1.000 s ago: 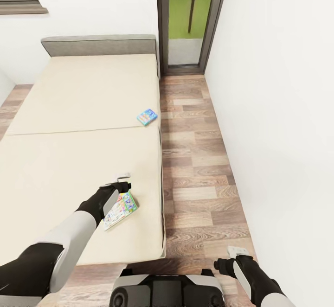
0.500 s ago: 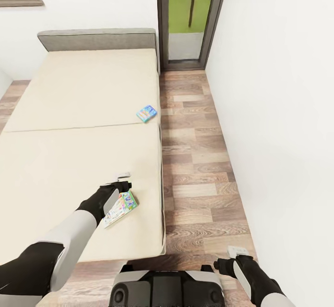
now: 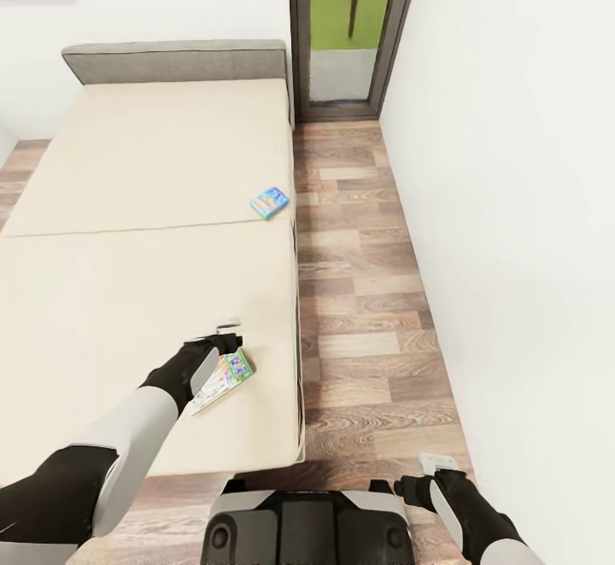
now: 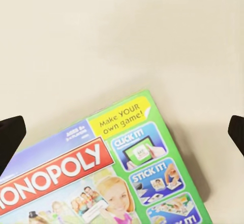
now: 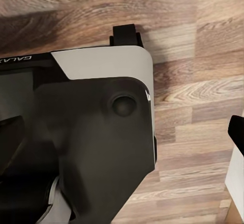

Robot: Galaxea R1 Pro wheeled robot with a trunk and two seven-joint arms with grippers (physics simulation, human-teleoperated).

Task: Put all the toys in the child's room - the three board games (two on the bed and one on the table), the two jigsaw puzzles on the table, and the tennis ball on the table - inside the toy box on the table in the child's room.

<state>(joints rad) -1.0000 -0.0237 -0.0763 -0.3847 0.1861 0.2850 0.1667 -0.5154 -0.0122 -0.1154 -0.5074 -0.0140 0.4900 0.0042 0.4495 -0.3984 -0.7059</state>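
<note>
Two board games lie on the bed (image 3: pixel 128 275). A small blue one (image 3: pixel 270 202) rests near the mattress's right edge. A green-edged one (image 3: pixel 231 375) lies close to the foot of the bed. My left gripper (image 3: pixel 229 332) hovers just above its far end, open. The left wrist view shows the box's Monopoly cover (image 4: pixel 101 183) on the cream mattress, below and between my spread left gripper (image 4: pixel 122 132). Low at my right side, the right gripper (image 3: pixel 431 473) hangs over the floor, open and holding nothing. In the right wrist view it (image 5: pixel 122 132) faces my own base (image 5: pixel 101 112).
A strip of wood-plank floor (image 3: pixel 359 292) runs between the bed and the white wall (image 3: pixel 512 206) on the right. A dark-framed glass door (image 3: pixel 346 36) stands at the strip's far end. The grey headboard (image 3: pixel 175 60) backs onto the far wall.
The whole view has shifted, so the bed and both games sit slightly higher in the picture: the camera moved. Both arms hold the same pose.
</note>
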